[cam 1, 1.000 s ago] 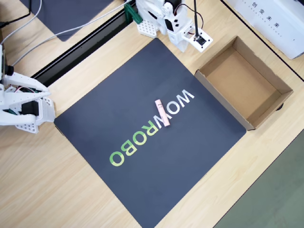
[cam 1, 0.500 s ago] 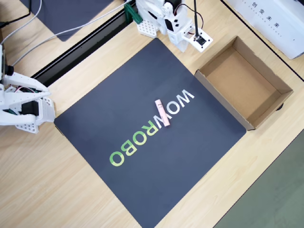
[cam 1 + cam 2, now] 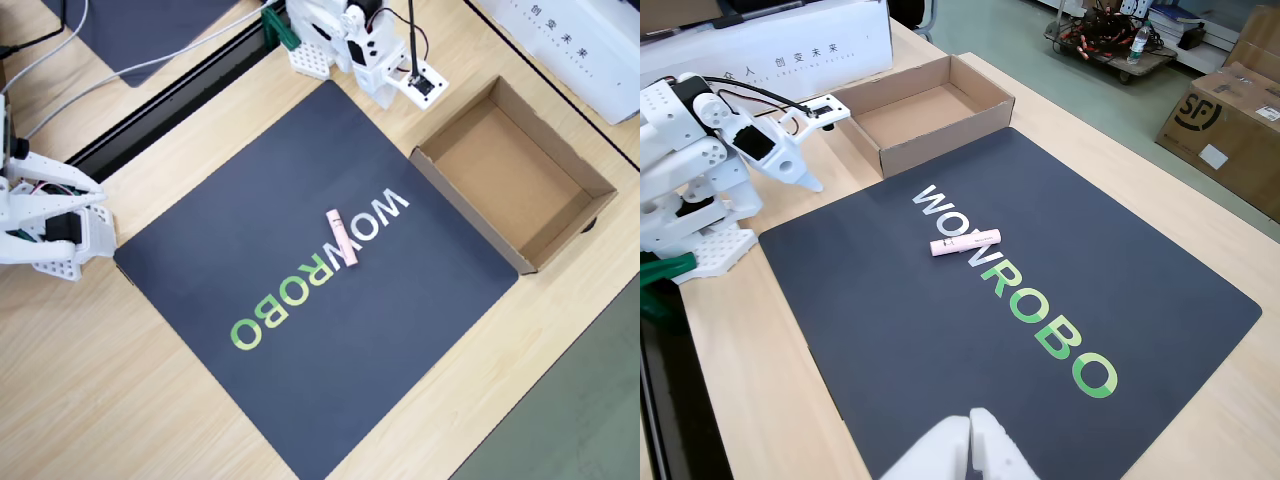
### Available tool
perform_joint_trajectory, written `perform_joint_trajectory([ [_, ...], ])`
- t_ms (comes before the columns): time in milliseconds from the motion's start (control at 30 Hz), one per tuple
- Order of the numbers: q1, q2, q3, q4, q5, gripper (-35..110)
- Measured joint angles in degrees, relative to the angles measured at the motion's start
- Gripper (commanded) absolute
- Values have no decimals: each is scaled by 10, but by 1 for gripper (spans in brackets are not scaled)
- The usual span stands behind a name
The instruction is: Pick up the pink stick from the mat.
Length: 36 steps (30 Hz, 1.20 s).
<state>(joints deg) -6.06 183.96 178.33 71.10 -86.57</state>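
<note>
The slim pale pink stick (image 3: 965, 243) is lying across the lettering of the dark navy square mat (image 3: 890, 340). The white claw (image 3: 805, 170), apparently closed, is needing to open, still well short of the stick.

My arm (image 3: 700, 140) is moulded in white plastic with blocky segments, seen at 10 o'clock in the fixed view and at 12 o'clock in the overhead view (image 3: 350, 40). Dark servo faces are set into the white shells. Thin black and red cables loop along the upper links. My base (image 3: 690, 240) stands on a white perforated plate. My fingers (image 3: 805, 165) taper to a white point beside a small dark-lensed camera board (image 3: 422, 85).
</note>
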Motion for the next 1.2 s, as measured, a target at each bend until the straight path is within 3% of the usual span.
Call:
perform_joint_trajectory([
  [833, 109, -450, -415, -32, 32, 0],
  [1200, 200, -628, -636, 43, -3, 0],
])
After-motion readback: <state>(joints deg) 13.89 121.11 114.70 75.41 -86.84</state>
